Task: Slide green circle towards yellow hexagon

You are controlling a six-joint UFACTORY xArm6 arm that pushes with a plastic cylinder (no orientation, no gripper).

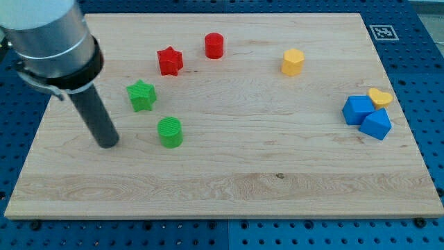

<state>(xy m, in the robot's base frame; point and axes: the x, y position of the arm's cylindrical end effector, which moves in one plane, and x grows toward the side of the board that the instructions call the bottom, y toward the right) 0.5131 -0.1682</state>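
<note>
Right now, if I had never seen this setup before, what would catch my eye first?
The big grey arm at the view's upper left, ending in a dark rod whose tip rests on the wooden board, just left of the green circle. Next come the bright blocks: a green star, a red star and a red circle nearby, and the yellow hexagon alone toward the top right.

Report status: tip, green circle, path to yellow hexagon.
My tip sits left of green circle, apart. Yellow hexagon lies upper right. No block on the line between them.
</note>
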